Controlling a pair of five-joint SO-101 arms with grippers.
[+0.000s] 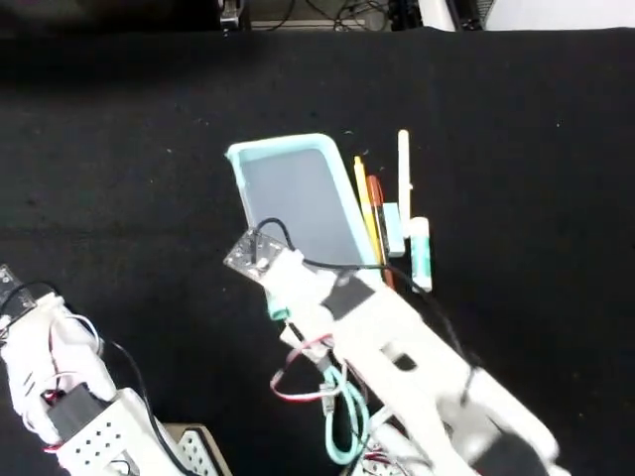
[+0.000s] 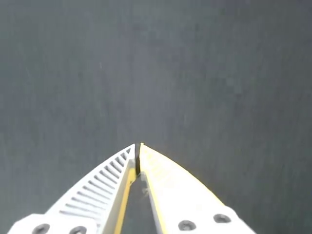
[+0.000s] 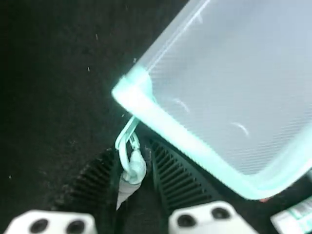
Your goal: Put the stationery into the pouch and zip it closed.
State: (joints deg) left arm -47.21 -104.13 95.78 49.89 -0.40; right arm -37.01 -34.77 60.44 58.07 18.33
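Observation:
The pouch (image 1: 298, 193), translucent with a mint rim, lies flat mid-table. Several pens (image 1: 375, 213) and a white-and-teal marker (image 1: 421, 253) lie on the cloth along its right long side, outside it. My right gripper (image 1: 281, 309) sits at the pouch's near corner. In the right wrist view, the right gripper (image 3: 131, 156) is shut on the mint zipper pull (image 3: 129, 163), which hangs from the pouch corner (image 3: 134, 90). My left gripper (image 2: 138, 146) is shut and holds nothing, low over bare black cloth. The left arm (image 1: 55, 372) stands at the table's near left.
A black cloth (image 1: 119, 149) covers the whole table, with open room left of and behind the pouch. The table's far edge (image 1: 317, 30) borders cables and equipment. A perforated base piece (image 1: 198, 448) sits by the left arm.

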